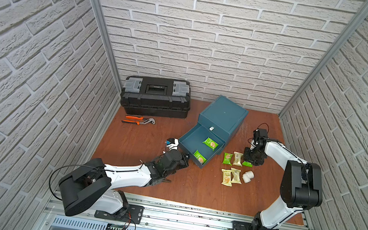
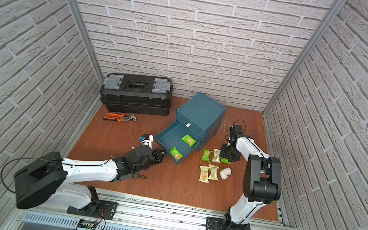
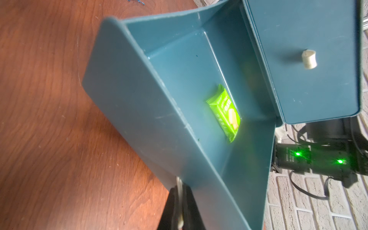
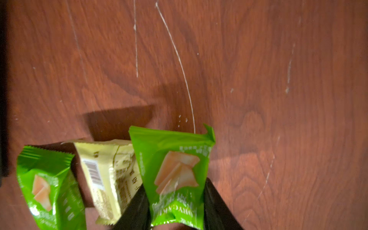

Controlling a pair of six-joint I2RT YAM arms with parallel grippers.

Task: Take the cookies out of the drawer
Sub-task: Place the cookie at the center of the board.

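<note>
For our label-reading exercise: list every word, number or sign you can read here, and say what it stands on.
"DRYCAKE": held green packet, in the right gripper; last letter unclear.
Drawer packet: seemingly the same word, blurred.
Cream packet: barcode and print, too blurred.
Toolbox label: too small.

Left hand (image 1: pixel 186 158) closed, arm low; right hand (image 1: pixel 249 160) points down, pinching a green packet (image 4: pixel 173 165).

Seven cookies (image 1: pixel 227 158) are visible: four green packets (image 1: pixel 210 143) and three cream packets (image 1: pixel 226 177). The bench (image 1: pixel 191 191) also carries one blue cabinet (image 1: pixel 223 116) with one open drawer (image 1: pixel 195 138), one black toolbox (image 1: pixel 156 97), one pair of pliers (image 1: pixel 137 120) and one white pipe elbow (image 1: pixel 248 176).
</note>
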